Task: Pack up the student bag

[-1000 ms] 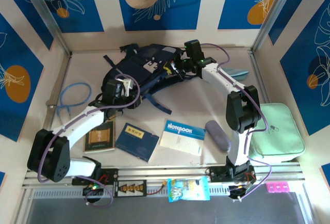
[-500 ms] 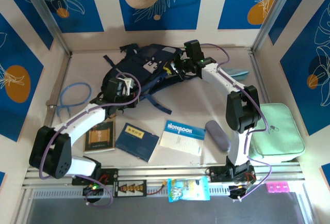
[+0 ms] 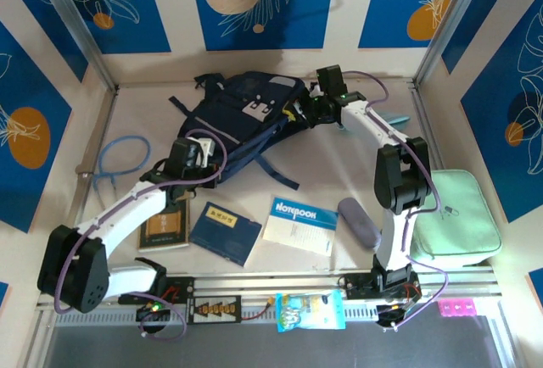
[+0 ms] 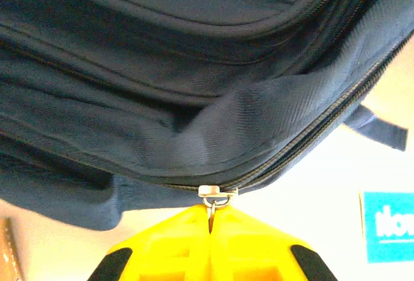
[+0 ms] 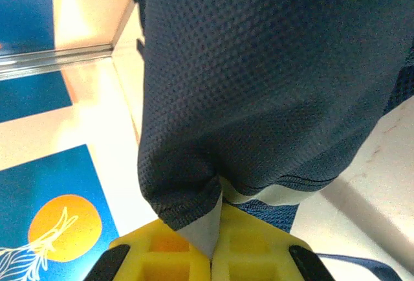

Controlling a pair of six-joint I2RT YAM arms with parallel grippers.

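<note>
Two grippers have hold of the student bag (image 3: 242,114), which lies slumped on the far half of the table (image 3: 327,173). The left gripper (image 4: 211,213), at the bag's near left edge, has its yellow fingers pinched together on the small metal zip pull (image 4: 217,193). The right gripper (image 5: 212,226), at the bag's far right end, is clamped on a fold of dark mesh with a pale grey edge (image 5: 197,232).

The step in hand looks like opening the zip. To do it well, the left arm should draw the pull along the line of the teeth, not up or away from the bag. The right arm should hold its end firm and slightly taut in the opposite direction. Loose cloth bulges just above the slider and could catch in it, so a slow, steady pull seems wise.

The tabletop is pale and smooth. Nearer the arms than the bag lie a brown book (image 3: 164,224), a dark blue booklet (image 3: 223,231), a white and blue notebook (image 3: 299,224) and a greyish oblong case (image 3: 358,222). A mint-green zip case (image 3: 454,215) sits to the bag's near right, and a looped blue cable (image 3: 119,160) lies to its left. Behind the bag rise white walls with blue leaf-patterned panels (image 3: 254,3)
</note>
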